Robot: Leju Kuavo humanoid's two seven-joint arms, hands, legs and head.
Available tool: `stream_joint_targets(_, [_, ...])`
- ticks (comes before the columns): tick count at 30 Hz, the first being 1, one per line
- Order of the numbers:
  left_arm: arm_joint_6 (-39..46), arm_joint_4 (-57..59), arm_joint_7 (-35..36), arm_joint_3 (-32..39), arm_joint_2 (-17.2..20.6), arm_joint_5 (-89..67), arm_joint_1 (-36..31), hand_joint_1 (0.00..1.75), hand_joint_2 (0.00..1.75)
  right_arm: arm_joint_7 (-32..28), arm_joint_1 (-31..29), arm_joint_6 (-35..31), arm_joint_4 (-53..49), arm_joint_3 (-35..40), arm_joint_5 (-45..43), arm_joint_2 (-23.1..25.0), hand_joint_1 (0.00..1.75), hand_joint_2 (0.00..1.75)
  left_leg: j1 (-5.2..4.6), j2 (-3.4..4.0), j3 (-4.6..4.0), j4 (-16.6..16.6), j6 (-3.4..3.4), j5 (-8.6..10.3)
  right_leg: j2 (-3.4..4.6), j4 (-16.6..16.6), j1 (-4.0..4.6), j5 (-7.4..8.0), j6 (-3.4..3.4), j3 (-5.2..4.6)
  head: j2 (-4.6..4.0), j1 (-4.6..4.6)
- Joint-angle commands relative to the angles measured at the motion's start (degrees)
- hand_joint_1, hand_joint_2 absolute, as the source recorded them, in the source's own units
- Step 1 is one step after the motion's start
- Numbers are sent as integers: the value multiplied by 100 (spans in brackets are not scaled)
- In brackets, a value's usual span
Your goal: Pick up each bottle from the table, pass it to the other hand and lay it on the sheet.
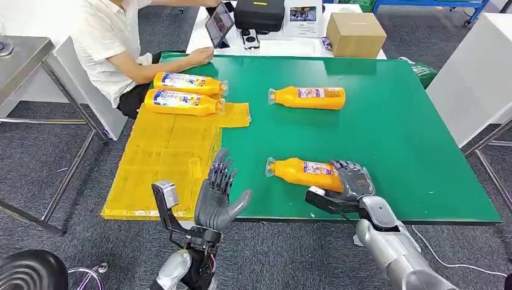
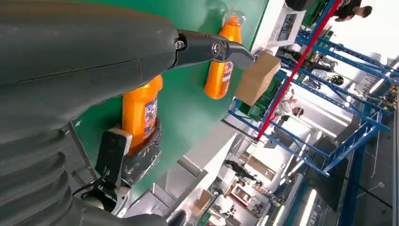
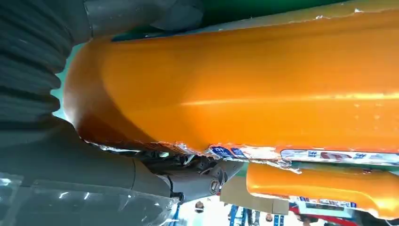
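While left hand (image 1: 218, 196) fingers spread, right hand (image 1: 352, 179) grips glossy orange bottle (image 1: 304, 172).

A grey carpeted floor (image 1: 290, 254) surrounds a green-topped rectangular table (image 1: 386, 139). Beyond it stands a white table (image 1: 284, 45) bearing a brown cardboard box (image 1: 356, 33), a black case (image 1: 259, 13) and a tablet (image 1: 220, 23). A metal-framed grey table (image 1: 24, 57) stands at left; a white cabinet (image 1: 477, 78) at right. A seated person in a white shirt (image 1: 108, 42) rests an arm on the table edge. Blue steel racking (image 2: 339, 108) and bright ceiling lights (image 2: 306, 207) fill the hall behind.
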Motion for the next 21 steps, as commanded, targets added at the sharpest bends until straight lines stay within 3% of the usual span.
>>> stream_joint_targets(1, [-21, 249, 23, -87, 84, 16, -194, 0, 175, -58, 299, 328, 434, 122, -187, -64, 175, 175, 5, -13, 8, -4, -5, 0, -13, -6, 5, -3, -6, 14, 0, 0])
stream_joint_targets(6, [-47, 251, 32, -104, 98, 14, -215, 0, 175, -767, 645, 1072, -59, -360, -1370, 18, 175, 175, 8, -34, 7, -9, -9, 5, -34, -14, 9, -4, -12, 15, 0, 0])
stream_joint_targets(10, [-8, 296, -18, -74, 100, 39, -197, 0, 175, -1225, 882, 1775, -711, -821, -2684, 315, 175, 175, 11, -15, 43, -8, 6, -24, -15, -23, 12, -16, 0, -10, 0, 0])
stream_joint_targets(11, [347, 450, 103, -60, 106, -103, -186, 0, 175, -1629, 1019, 2059, -1123, -1060, -3374, 497, 175, 175, 12, -16, 42, -17, 1, -19, -17, -30, 13, -13, -6, -9, 0, 2])
stream_joint_targets(13, [588, 897, 34, -176, 173, -323, -194, 0, 175, -1495, 1367, 2239, -2008, -1130, -3832, 677, 175, 175, 19, 11, 60, -25, -3, -29, 6, -39, 18, -9, -9, 10, 0, 0])
stream_joint_targets(14, [190, 1222, 307, -286, 218, -17, -193, 0, 175, -1431, 1514, 2352, -2440, -1062, -4067, 728, 175, 175, 17, 21, 59, -37, -10, -29, 13, -48, 16, -3, -13, 32, 0, 2])
stream_joint_targets(15, [-20, 1444, 380, -387, 261, 88, -204, 0, 175, -1427, 1538, 2383, -2600, -1023, -4221, 771, 175, 175, 14, 32, 78, -28, -7, -38, 20, -35, 12, -11, -11, 72, 0, 2])
stream_joint_targets(21, [-273, 1774, 410, -504, 277, 321, -220, 0, 175, -1463, 1493, 2430, -2776, -951, -4604, 860, 175, 175, 14, 44, 30, -14, -4, -36, 26, -16, 11, -8, -16, 24, 0, 0])
